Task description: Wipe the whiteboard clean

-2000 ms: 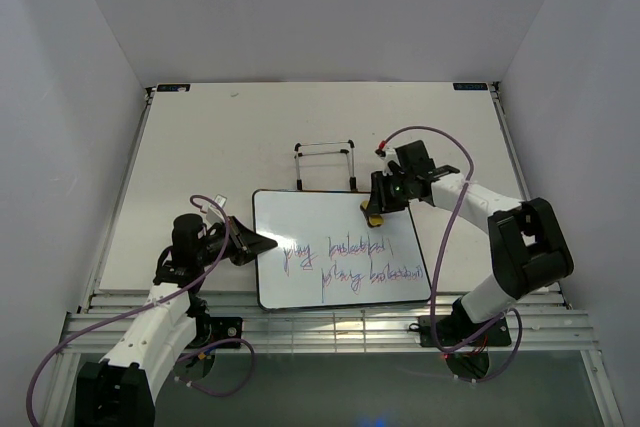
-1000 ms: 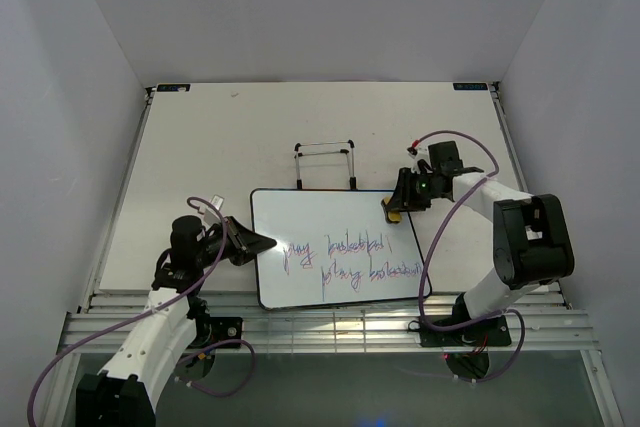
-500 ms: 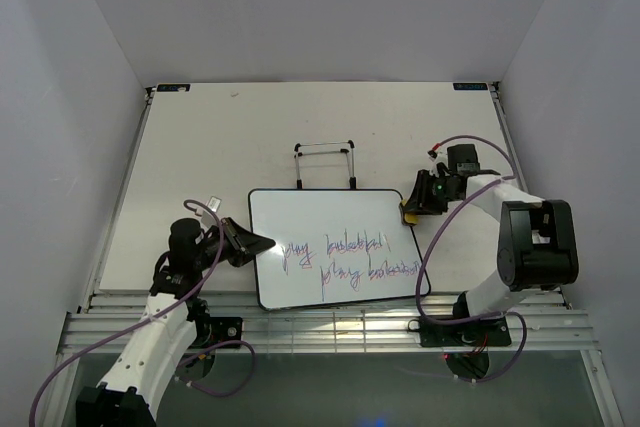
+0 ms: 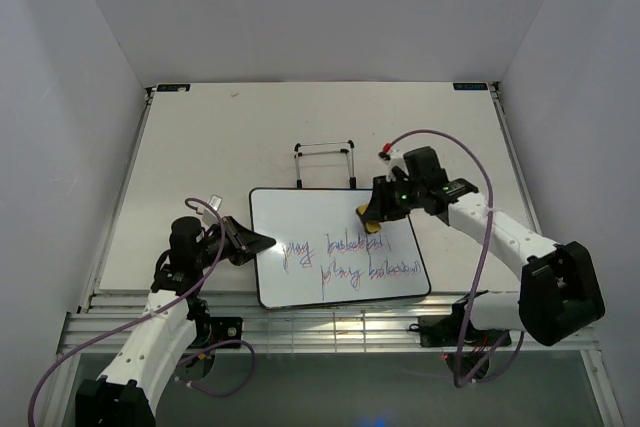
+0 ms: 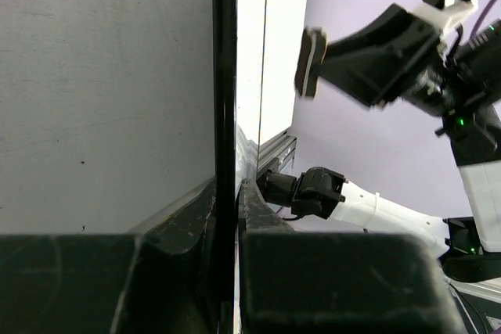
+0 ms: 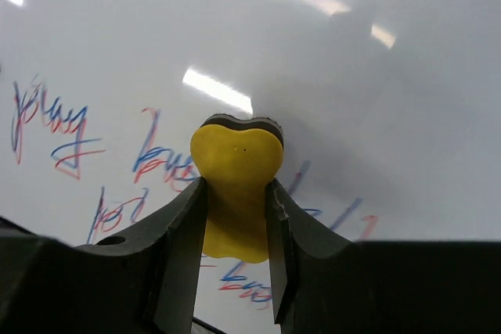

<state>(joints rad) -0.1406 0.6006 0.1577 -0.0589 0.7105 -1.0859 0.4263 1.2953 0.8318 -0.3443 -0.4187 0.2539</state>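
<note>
On the left, the left gripper (image 4: pixel 254 243) is clamped on the left edge of the large glossy white whiteboard with a thin black frame (image 4: pixel 310 215). The left wrist view shows the frame running straight between its fingers. This grip looks meant to pin the board so it cannot slide under a wiping stroke. The board is tilted up off the pale table (image 4: pixel 200 147), near its front edge, just in front of a small black wire stand (image 4: pixel 325 161). Two lines of purple-blue handwriting (image 4: pixel 352 258) cross its near half, so the erasing is not yet done. To the right, the right gripper (image 4: pixel 379 209) squeezes a small yellow eraser with a dark felt edge (image 6: pixel 236 168). The felt points down at the board by the right end of the upper line, apparently ready for a pass. Whether the felt presses on the surface I cannot tell.
</note>
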